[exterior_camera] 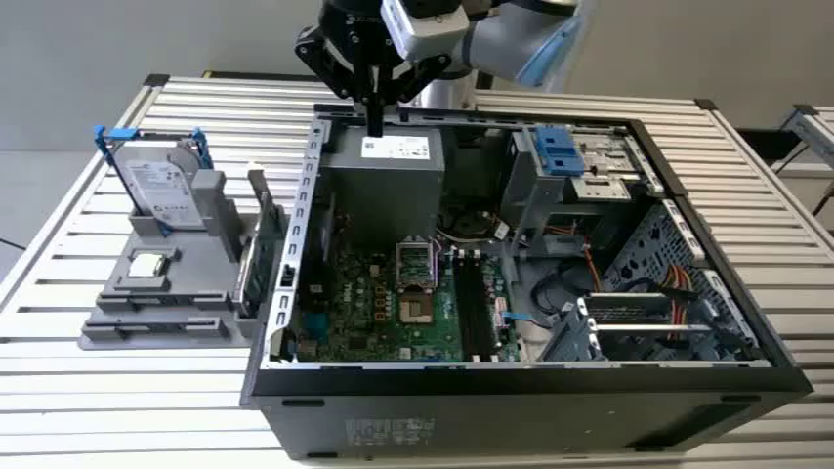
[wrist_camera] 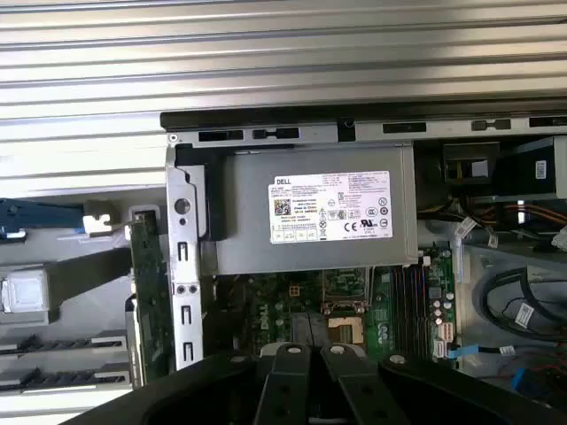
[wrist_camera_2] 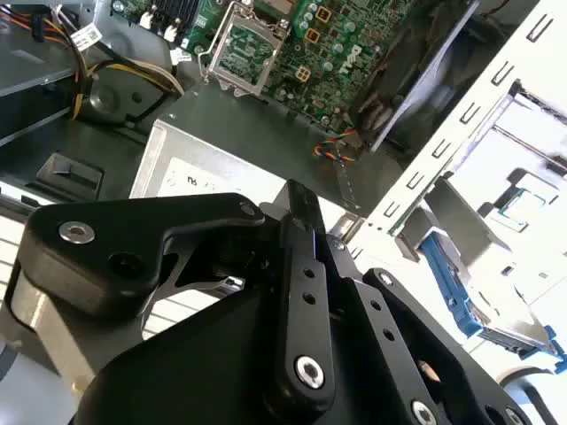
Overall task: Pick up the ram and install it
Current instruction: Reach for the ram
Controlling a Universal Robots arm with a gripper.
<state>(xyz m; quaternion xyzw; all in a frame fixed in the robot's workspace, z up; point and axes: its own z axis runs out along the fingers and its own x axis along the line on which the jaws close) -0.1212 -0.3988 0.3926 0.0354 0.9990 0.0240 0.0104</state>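
Jaws closed over computer case (exterior_camera: 521,415), slatted table (exterior_camera: 131,391), grey wall (exterior_camera: 131,39)

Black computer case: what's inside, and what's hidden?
A grey power supply box with a white label, a green motherboard, black memory slots and coloured cables. Whatever lies beneath the supply is covered.

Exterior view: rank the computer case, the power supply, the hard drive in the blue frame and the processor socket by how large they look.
Largest to smallest:
1. computer case
2. power supply
3. hard drive, plainly smaller than the power supply
4. processor socket, smallest by far
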